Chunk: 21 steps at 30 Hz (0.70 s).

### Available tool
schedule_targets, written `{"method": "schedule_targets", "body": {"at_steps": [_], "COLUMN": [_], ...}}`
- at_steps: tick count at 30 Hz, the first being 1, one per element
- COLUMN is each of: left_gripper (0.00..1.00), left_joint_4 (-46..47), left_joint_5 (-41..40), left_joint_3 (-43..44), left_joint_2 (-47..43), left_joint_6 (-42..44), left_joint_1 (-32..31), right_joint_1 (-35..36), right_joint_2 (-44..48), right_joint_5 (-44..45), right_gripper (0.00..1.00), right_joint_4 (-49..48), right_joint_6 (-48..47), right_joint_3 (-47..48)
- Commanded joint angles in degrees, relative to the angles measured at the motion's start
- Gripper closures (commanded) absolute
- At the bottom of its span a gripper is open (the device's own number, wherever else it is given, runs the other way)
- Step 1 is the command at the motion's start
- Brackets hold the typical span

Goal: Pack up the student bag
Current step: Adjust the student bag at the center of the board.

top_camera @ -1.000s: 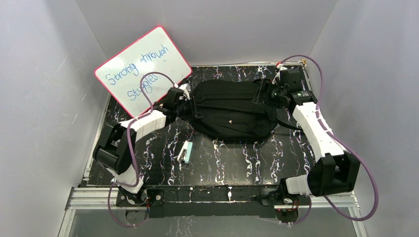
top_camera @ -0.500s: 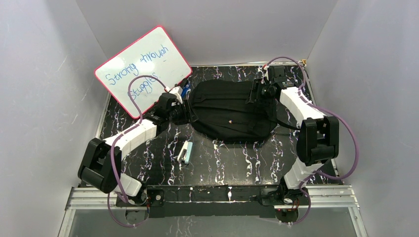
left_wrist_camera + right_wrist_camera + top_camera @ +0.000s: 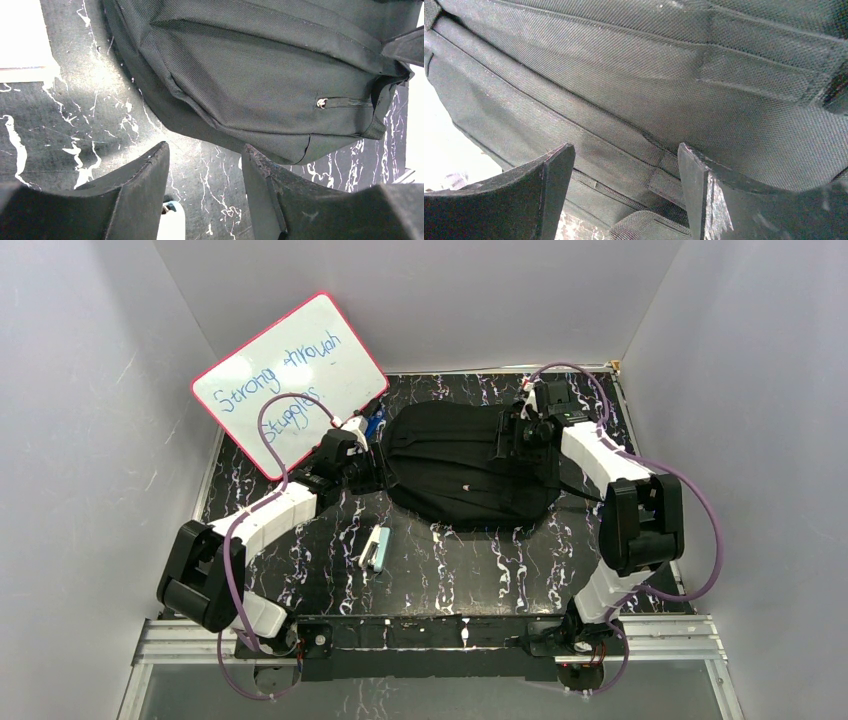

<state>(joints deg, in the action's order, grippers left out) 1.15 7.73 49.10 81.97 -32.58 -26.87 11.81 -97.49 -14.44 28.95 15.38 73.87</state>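
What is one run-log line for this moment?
student bag: flat on table | left jaws: open, empty, beside bag | right jaws: open, empty, over bag | teal item: on table

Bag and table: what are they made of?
The bag looks like black woven cloth, matte, maybe nylon: fine weave, stitched seams, a zipper. The table is glossy black with white marble veins and glare; real stone or printed sheet, I cannot tell.

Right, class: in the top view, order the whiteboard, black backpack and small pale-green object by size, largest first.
1. whiteboard and black backpack: about alike; the propped board may sit nearer the camera, so unranked.
2. pale-green object: smallest.
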Motion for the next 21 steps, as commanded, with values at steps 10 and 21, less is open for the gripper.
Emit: {"method": "schedule_targets", "body": {"at_steps": [10, 21], "left_gripper": [0.46, 0.46], "left_joint_4": [-3.0, -4.8], "left_joint_5": [-4.0, -8.4], "left_joint_3": [-0.3, 1.0], "left_joint_2": [-5.3, -7.0], "left_joint_6": [2.3, 2.4], "left_joint_1": [1.4, 2.9], "right_joint_1": [6.0, 17.2], "right_joint_2": [11.7, 17.7], "right_joint_5": [-10.1, -19.7], "right_gripper": [0.16, 0.16], "right_joint_4": [2.6, -1.1], "right_joint_6": [0.9, 8.2], "right_joint_3": [-11.1, -19.6]}}
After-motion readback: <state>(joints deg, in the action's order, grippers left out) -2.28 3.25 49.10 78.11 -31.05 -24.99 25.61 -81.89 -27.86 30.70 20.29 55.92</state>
